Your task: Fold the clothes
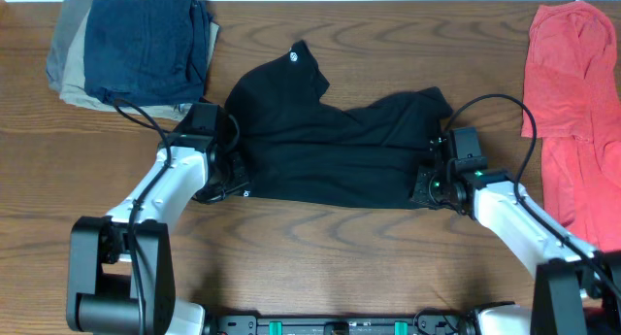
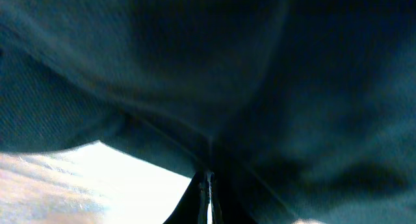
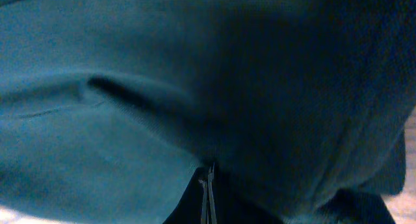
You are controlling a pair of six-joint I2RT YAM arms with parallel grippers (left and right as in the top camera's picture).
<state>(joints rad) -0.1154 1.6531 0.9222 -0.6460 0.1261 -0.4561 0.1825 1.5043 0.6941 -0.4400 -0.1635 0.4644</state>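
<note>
The clothes (image 1: pixel 330 141), one long black garment, lie crumpled across the middle of the wooden bench (image 1: pixel 320 267), with the long side running left to right. A small white round logo (image 1: pixel 296 54) shows on the flap that points toward the far edge. The near hem lies fairly straight, while the far side is bunched into folds.

The left arm (image 1: pixel 170 180) reaches to the garment's left end and the right arm (image 1: pixel 505 204) to its right end. In each wrist view dark cloth fills nearly the whole picture and gathers down into the fingertips. The left jaws are pressed together, pinching the fabric, and the right jaws pinch it the same way at the other end.

At the far left corner a folded navy-blue garment (image 1: pixel 146 39) sits on a khaki one (image 1: pixel 68 53), apart from the black cloth. A red-pink shirt (image 1: pixel 572 83) lies along the right edge.
</note>
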